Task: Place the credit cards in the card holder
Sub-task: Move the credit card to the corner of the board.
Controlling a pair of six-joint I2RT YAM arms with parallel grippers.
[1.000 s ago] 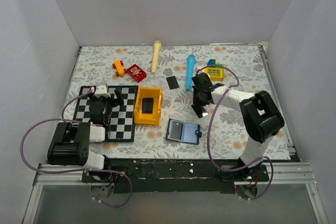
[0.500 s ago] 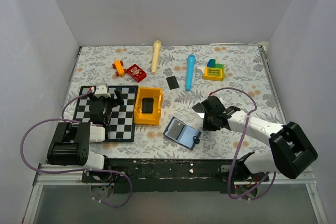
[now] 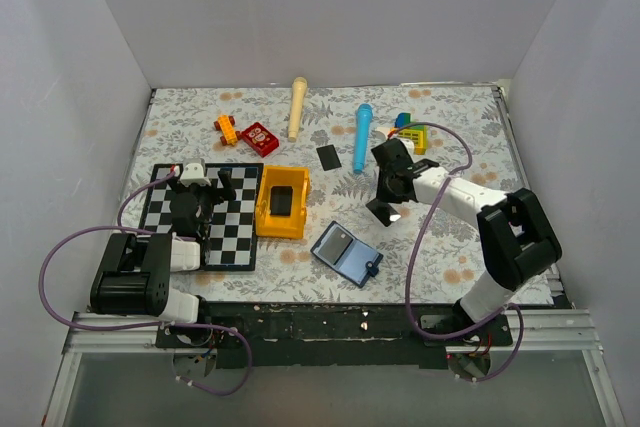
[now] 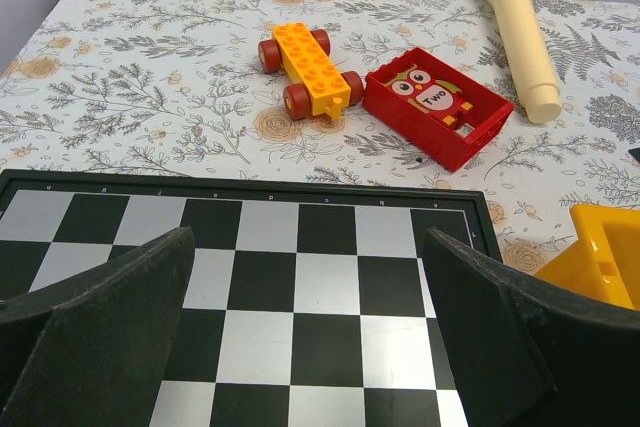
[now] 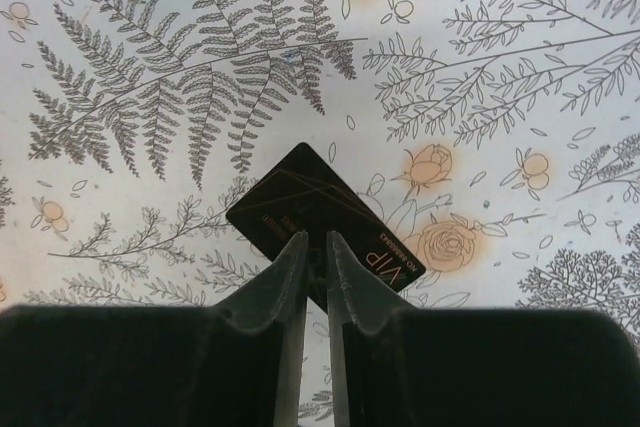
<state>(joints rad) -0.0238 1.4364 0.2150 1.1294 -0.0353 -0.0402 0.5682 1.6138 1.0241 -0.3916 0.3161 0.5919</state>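
Right gripper (image 5: 315,247) nearly closed and empty, just above one black credit card (image 5: 310,209), right of and just beyond the card holder (image 3: 347,253), which lies open on the table (image 3: 180,132) toward the near edge. The second credit card (image 3: 327,157) lies flat farther back, just left of the blue cylinder (image 3: 362,137). Left gripper (image 4: 308,247) spread wide and empty over the checkerboard (image 4: 300,287).

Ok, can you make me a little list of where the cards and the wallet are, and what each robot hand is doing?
right gripper: nearly shut, holding nothing, above one card
card under right gripper: black, flat on the table
other card: flat on the table, beside the blue tube
wallet: lying open, apart from both cards, nearer the arms
left gripper: open, holding nothing, over the chessboard
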